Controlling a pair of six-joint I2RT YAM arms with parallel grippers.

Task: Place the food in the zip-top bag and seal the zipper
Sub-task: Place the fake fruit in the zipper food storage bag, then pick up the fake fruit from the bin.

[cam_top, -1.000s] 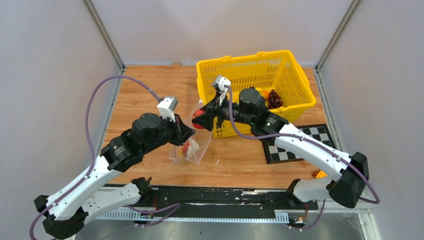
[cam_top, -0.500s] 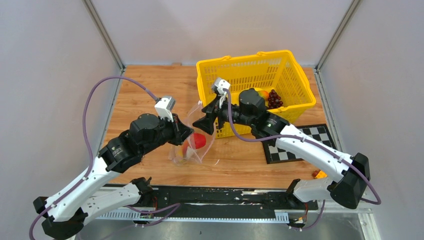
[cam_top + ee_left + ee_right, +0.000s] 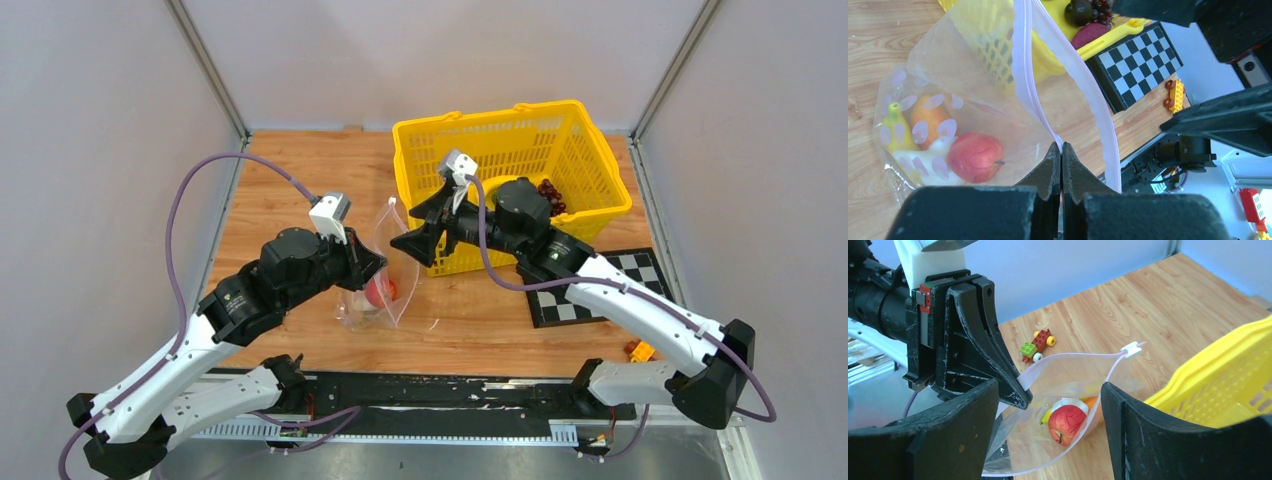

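Food (image 3: 1066, 422) is split between two places. A glossy red apple (image 3: 975, 157), an orange piece (image 3: 928, 116) and a yellow piece (image 3: 894, 129), all smooth hard plastic, lie heaped in the bottom of the zip-top bag (image 3: 388, 300). The bag stands near the middle of the worktop (image 3: 290, 180), just left of the yellow basket (image 3: 520, 150) and a little nearer. It is thin, clear, floppy film printed with pale dots and would slump shut by itself. That, I judge, is why my left hand (image 3: 1061, 148) has its fingers pressed together on one side of the mouth, lifting it into a gaping loop. The zipper (image 3: 1024, 60), a narrow pale pink strip with a small white tab (image 3: 1131, 346) at its far end, is unsealed. My right hand (image 3: 1048, 390) hangs over the opening, fingers wide apart, with nothing between them. Dark grapes (image 3: 548, 194) and a purple piece (image 3: 1089, 35) rest in the stiff mesh basket, so I judge more trips are needed before sealing.
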